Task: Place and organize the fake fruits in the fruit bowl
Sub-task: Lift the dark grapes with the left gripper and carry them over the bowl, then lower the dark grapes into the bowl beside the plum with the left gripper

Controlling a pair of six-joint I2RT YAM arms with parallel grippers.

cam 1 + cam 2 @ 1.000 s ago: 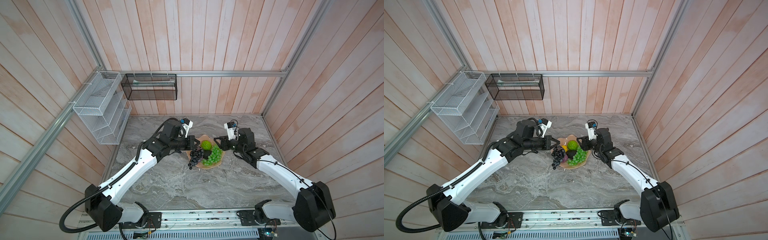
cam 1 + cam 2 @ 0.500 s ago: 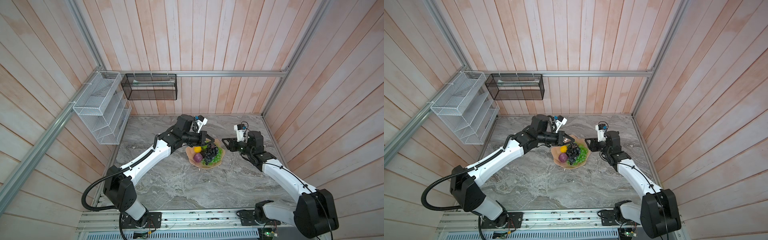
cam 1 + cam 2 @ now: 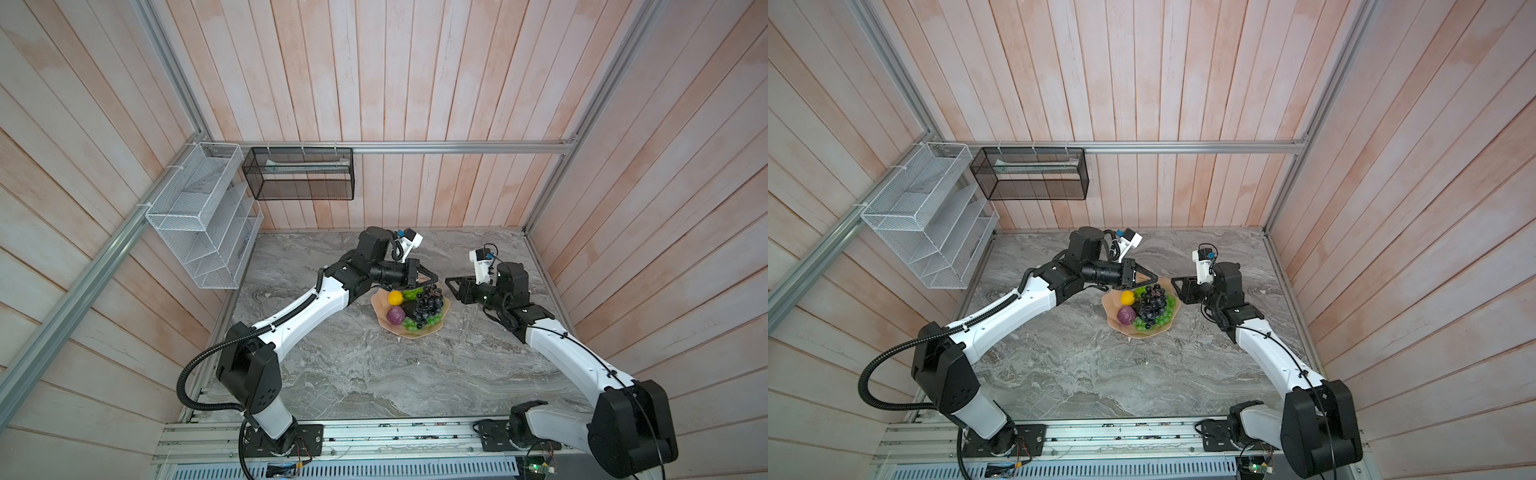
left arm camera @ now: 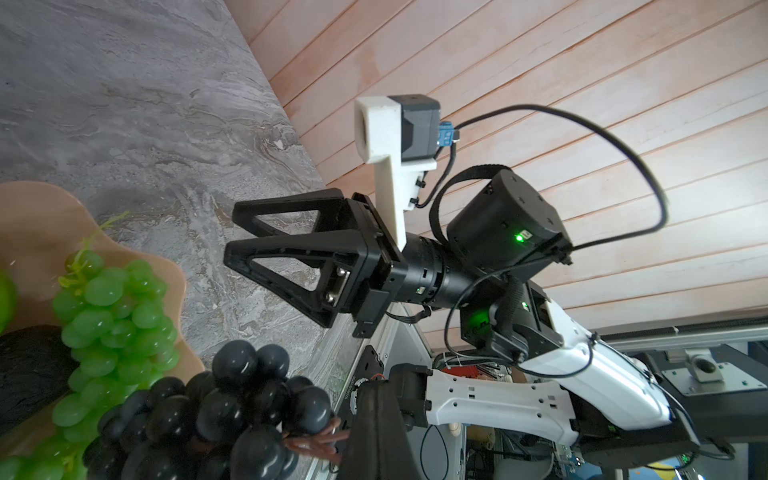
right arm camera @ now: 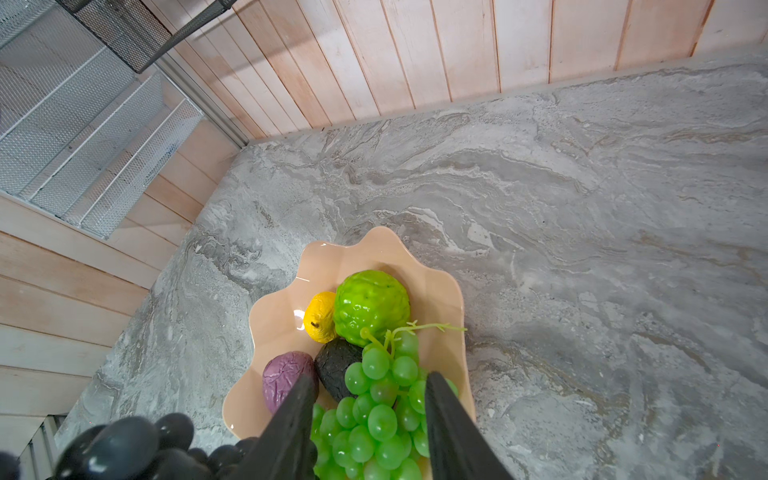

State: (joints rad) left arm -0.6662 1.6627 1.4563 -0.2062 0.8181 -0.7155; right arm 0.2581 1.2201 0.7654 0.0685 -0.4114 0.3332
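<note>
The peach fruit bowl sits mid-table and holds a yellow fruit, a purple fruit, a bumpy green ball, a dark avocado and green grapes. My left gripper is shut on the brown stem of the dark grape bunch, which hangs over the bowl's middle. Whether the bunch rests on the fruit is unclear. My right gripper stands open and empty just right of the bowl.
A white wire rack hangs on the left wall and a black mesh basket on the back wall. The grey marble table is boxed in by wooden walls on three sides.
My left gripper has carried the dark grapes from the bowl's left edge to over its middle. My right gripper has drawn back from the bowl to the right.
</note>
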